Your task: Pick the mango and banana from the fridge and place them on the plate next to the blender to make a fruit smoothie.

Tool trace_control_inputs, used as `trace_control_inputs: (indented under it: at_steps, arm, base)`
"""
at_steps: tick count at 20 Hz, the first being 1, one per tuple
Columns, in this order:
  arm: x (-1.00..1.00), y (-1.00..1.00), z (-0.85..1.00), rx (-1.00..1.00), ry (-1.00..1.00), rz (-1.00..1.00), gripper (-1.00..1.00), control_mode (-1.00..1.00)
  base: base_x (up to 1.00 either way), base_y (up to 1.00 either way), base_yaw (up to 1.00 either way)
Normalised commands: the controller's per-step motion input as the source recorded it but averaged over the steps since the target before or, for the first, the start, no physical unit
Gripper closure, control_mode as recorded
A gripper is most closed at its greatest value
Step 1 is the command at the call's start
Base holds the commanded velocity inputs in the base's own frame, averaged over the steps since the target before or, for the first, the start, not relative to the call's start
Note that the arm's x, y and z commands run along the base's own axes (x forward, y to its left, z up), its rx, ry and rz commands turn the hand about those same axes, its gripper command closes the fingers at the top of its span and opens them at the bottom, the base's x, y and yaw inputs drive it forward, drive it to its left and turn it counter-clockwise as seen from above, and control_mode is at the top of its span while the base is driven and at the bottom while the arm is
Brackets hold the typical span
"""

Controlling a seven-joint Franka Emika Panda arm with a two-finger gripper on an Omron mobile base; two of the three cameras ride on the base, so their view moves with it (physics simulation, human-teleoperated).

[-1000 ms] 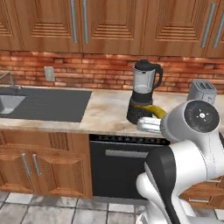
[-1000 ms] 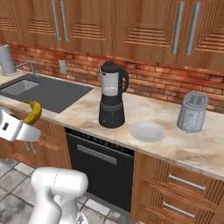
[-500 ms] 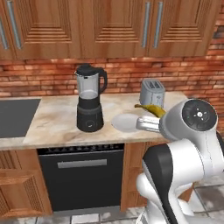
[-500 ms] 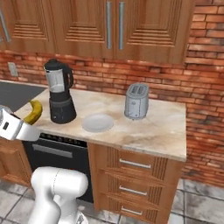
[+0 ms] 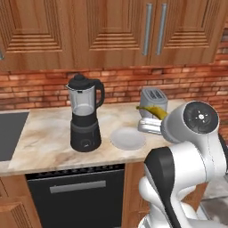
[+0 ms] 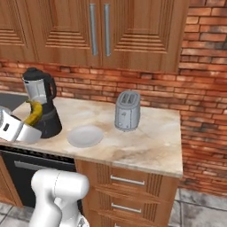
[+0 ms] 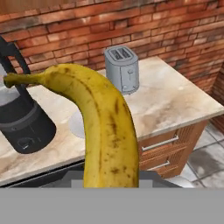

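My gripper [image 6: 27, 126] is shut on the banana [image 7: 103, 127], a curved yellow fruit with brown specks that rises from the bottom of the hand view. The banana [image 5: 151, 111] hangs in front of the counter, short of the plate [image 5: 128, 138]. That small round white plate [image 6: 85, 135] lies bare on the marble counter, just right of the blender [image 5: 84, 116], which has a black base and a clear jar. In the hand view, the plate [image 7: 76, 124] is partly hidden behind the banana. The mango and the fridge are out of view.
A silver toaster [image 6: 127, 111] stands behind and right of the plate, against the brick wall. Wooden cabinets [image 5: 111, 31] hang above the counter. A black oven front [image 5: 75, 196] sits under the blender. The counter ends at a brick wall [image 6: 204, 111] on the right.
The whole scene has slid left in both base views, so the base has moved right along the counter; most of the sink has left the view. The banana stays in the shut gripper.
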Motion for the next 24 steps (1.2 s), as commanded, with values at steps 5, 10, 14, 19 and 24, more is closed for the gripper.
trace_control_inputs:
  at_steps: [5, 10, 14, 19, 24]
  arm:
    - [0.00, 0.00, 0.00, 0.00, 0.00, 0.00, 1.00, 1.00]
    - [0.51, -0.07, -0.40, 0.08, 0.07, 0.02, 1.00, -1.00]
    - [1.00, -0.18, -0.80, 0.10, 0.17, 0.11, 1.00, -1.00]
    - [1.00, -0.38, -0.78, 0.12, 0.12, 0.19, 1.00, -1.00]
    - [0.87, -0.41, -0.57, 0.08, 0.02, 0.23, 1.00, -1.00]
  base:
    - [0.42, 0.00, -0.05]
    - [0.14, -0.03, 0.00]
    - [0.00, 0.00, 0.00]
    - [0.00, 0.00, 0.00]
    - [0.00, 0.00, 0.00]
